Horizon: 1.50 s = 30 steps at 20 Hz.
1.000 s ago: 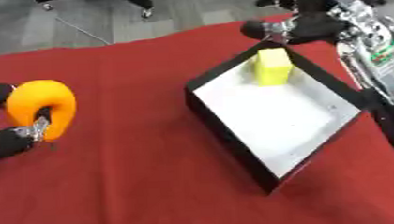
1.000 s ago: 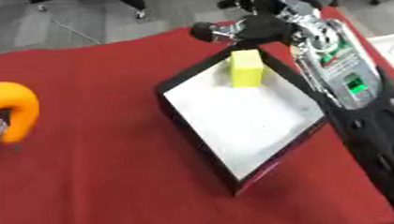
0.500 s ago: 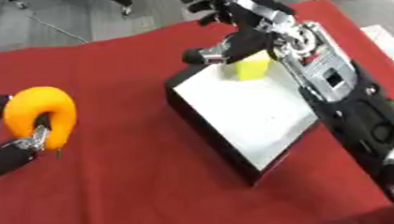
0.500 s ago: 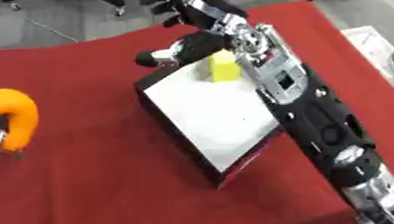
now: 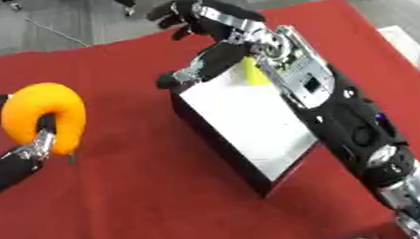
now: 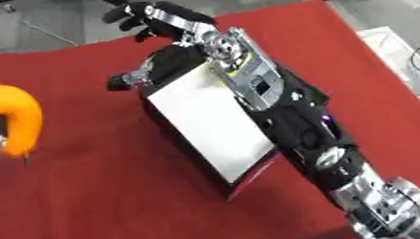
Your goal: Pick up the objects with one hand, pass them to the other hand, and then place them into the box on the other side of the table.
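Right arm (image 5: 336,112) had swung in from the right edge since 1 s ago, now lying diagonally across the frame from lower right to upper centre, covering the right side of the box; the camera view had shifted too.

Red tablecloth (image 5: 137,194) filled most of the frame, grey floor along the top edge.

Box (image 5: 240,120), black walls with white floor, sat right of centre, turned diagonally, 1 corner toward the lower centre.

Right hand (image 5: 212,22) was at upper centre above the box's far corner, fingers spread apart and holding nothing, thumb reaching down-left past the box's upper-left corner.

Orange object (image 5: 40,115), round like a whole fruit, was at the left edge, well apart from the box.

Left hand (image 5: 26,153) came in from the lower-left edge, its fingers curled on the orange object, thumb against its front.

Yellow block (image 5: 254,72) showed only as a sliver in the box's far corner, just beside the right arm, mostly hidden behind it.
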### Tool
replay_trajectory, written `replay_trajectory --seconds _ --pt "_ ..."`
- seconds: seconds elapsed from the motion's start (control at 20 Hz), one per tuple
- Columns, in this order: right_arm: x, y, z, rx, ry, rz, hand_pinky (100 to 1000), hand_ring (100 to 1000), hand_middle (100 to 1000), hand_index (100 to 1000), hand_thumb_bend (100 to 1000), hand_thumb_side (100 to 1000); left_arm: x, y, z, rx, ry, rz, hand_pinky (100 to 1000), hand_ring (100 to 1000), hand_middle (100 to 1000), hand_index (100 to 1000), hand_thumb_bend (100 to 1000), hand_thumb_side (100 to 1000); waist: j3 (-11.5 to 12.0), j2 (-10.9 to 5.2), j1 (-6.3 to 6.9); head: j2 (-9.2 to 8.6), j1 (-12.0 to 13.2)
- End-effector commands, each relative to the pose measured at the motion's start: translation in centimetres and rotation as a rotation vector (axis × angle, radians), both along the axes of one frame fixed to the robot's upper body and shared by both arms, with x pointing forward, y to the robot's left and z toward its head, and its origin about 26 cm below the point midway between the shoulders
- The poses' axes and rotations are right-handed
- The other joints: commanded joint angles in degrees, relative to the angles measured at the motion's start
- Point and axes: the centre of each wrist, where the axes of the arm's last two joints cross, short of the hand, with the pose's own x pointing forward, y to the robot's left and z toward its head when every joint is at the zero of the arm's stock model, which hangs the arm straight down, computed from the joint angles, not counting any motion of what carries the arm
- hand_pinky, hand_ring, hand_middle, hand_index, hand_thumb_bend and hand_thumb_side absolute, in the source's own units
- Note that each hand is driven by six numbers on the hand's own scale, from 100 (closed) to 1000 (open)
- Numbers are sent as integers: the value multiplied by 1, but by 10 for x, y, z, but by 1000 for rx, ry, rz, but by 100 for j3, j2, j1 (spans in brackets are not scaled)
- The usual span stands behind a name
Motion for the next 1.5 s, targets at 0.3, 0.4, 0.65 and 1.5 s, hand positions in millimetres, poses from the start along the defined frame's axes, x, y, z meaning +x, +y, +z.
replay_trajectory --seconds 0.3,0.4,0.65,1.5 --pt "-4 21 13 -34 8 88 848 919 903 866 648 278 5 -18 8 3 -124 -56 722 552 486 542 100 534 72 -90 -102 -53 -92" --pt "-5 27 15 -32 18 103 848 916 901 864 643 277 5 -24 8 9 -139 -74 721 553 487 542 100 535 110 -86 -104 -69 -127" --pt "-6 36 17 -17 56 132 846 909 894 857 630 268 6 -40 9 18 -176 -120 720 556 490 549 100 550 190 -79 -105 -81 -219" --pt "-3 48 8 -23 254 175 829 872 805 786 526 119 10 -68 9 -12 -286 -167 722 570 502 555 100 593 275 -33 -79 -123 -452"
